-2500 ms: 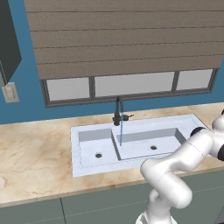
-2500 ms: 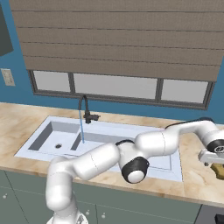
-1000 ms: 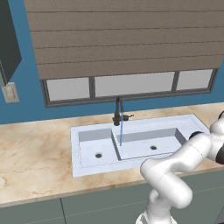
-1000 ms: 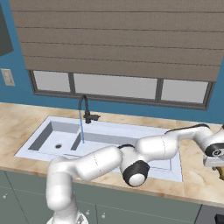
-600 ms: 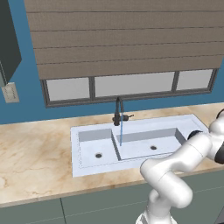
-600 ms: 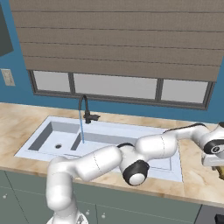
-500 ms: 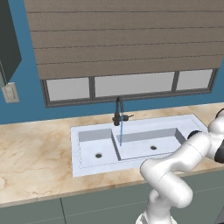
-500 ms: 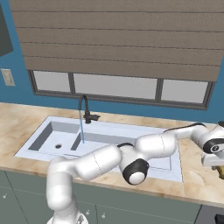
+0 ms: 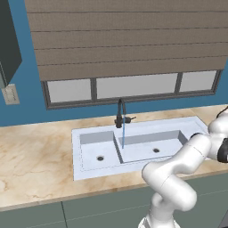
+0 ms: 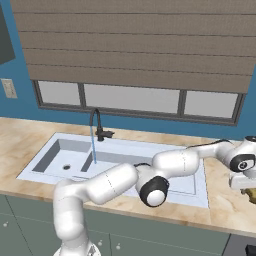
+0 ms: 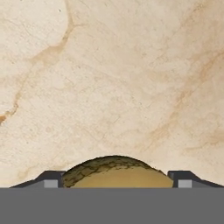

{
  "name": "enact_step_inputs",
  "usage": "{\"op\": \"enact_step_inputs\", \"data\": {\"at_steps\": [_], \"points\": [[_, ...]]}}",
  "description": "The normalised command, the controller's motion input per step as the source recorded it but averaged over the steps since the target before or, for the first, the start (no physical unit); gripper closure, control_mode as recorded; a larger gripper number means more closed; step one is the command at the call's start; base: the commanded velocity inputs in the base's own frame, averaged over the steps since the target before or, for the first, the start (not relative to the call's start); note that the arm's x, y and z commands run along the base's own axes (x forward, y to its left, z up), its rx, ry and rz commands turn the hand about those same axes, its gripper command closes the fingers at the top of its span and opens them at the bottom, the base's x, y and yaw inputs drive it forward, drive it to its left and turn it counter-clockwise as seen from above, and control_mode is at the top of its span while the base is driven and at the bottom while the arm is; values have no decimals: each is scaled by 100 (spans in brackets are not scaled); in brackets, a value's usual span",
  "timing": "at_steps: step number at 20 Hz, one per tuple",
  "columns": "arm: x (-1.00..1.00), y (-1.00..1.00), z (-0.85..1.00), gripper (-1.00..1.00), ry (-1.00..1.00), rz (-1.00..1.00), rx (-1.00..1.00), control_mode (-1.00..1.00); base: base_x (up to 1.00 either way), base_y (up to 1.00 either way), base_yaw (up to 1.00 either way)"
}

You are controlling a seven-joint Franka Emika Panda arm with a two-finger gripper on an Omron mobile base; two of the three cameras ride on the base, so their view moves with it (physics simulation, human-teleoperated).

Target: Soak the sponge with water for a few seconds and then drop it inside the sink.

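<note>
The sponge (image 11: 114, 174), a yellow-orange block with a dark rough top, lies on the beige marble counter (image 11: 113, 78) far to the right of the sink (image 10: 202, 186). My gripper (image 11: 116, 180) hangs straight over it, open, with one dark fingertip (image 11: 50, 178) on each side of the block. In the right base view the gripper (image 10: 248, 188) is low over the sponge (image 10: 250, 194) near the picture's right edge. Water (image 9: 123, 136) falls in a thin blue stream from the dark faucet (image 9: 119, 112) into the sink (image 9: 78, 153); the same stream of water (image 10: 92, 145) also shows from the right.
The marble counter (image 9: 35, 164) runs along both sides of the sink. Behind it are a blue wall, a window with a brown blind (image 9: 129, 40) and a dark cabinet (image 9: 8, 44) at the upper left. My white arm (image 10: 175, 162) stretches across the sink's right end.
The hand has sunk a little lower and further right over the sponge. The water keeps running and the sponge has not moved.
</note>
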Motion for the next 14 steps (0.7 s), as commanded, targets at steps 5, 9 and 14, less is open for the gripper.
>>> {"op": "enact_step_inputs", "data": {"at_steps": [5,9,14], "points": [[-9,4,7,100,1,0,5,-100,0,0,0],[-4,12,63,100,-1,0,9,-100,0,0,0],[9,14,69,100,0,0,9,-100,0,0,0]]}}
